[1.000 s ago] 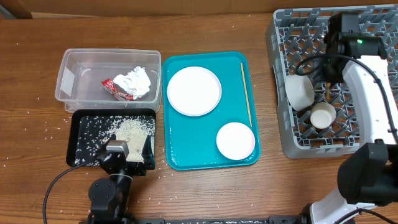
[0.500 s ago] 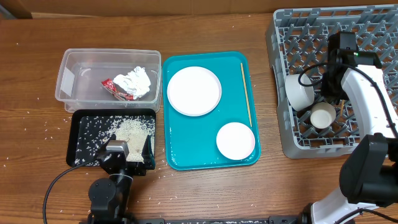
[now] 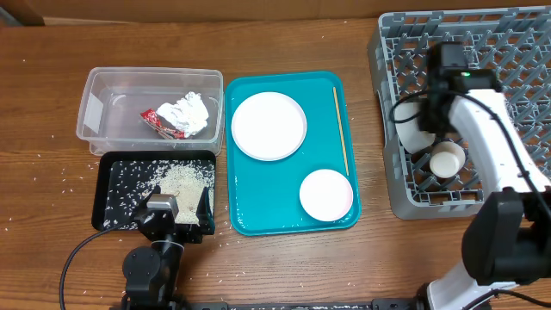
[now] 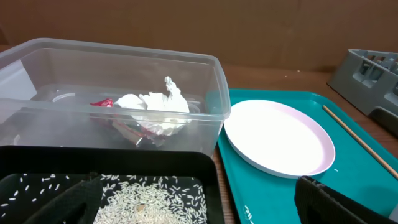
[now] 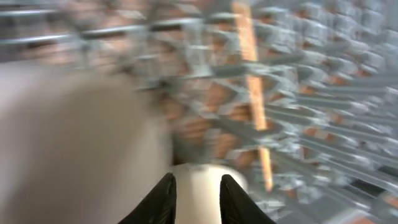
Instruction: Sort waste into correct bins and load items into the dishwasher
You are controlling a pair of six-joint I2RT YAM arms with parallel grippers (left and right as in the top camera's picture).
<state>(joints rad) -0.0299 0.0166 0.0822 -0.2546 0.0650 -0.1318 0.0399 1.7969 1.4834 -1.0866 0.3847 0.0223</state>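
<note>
Hovering the right gripper [image 5: 198, 200] low over the grey dish rack [image 3: 516, 34], fingers [image 5: 165, 199] parted narrowly with nothing showing between them, pointing at the small white cup [image 5: 202, 177] just ahead of the tips and the white bowl [image 5: 74, 143] to their left. Holding the left gripper [image 4: 196, 190] wide open, empty, over rice [image 4: 143, 202] in the black tray [image 4: 124, 158]

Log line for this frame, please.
left gripper open at black tray | right gripper open over rack, by cup | tub: napkin, wrapper | teal tray: big plate, small plate, chopstick
</note>
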